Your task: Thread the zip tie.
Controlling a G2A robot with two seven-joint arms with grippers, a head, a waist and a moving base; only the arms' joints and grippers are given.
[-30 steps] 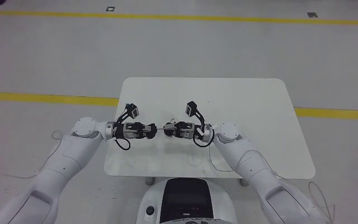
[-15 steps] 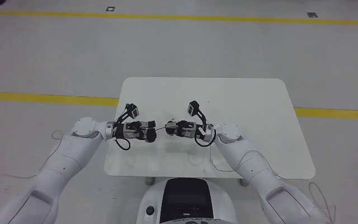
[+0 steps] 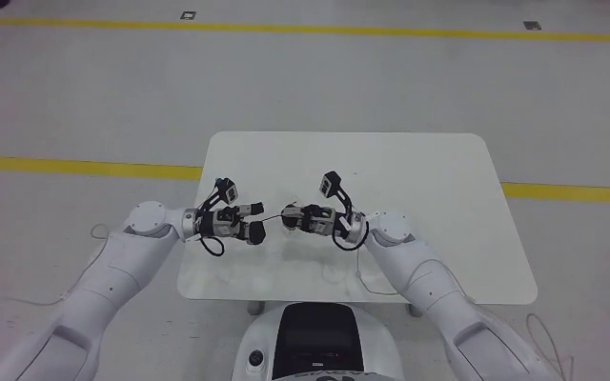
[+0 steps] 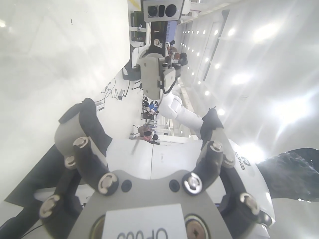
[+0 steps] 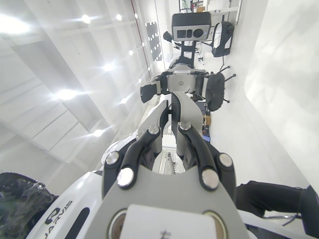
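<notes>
Broadly, two robot arms meet above the near-left part of a white table (image 3: 429, 181), their claws facing each other. On the left, the left gripper (image 3: 257, 222) is spread wide and holds nothing. Between the claws runs the zip tie (image 4: 134, 147), a thin dark strap held in the air with its long axis lying left to right. Its free tip points left and appears to sit in the gap between the spread fingers. On the right, the right gripper (image 3: 290, 217) is pinched closed on the strap's other end. The left claw is therefore the one nearer the loose tip and looks placed to catch it. Lettering marks the robot's white body, and a printed white sticker sits on each wrist plate. No writing can be made out on the strap.
</notes>
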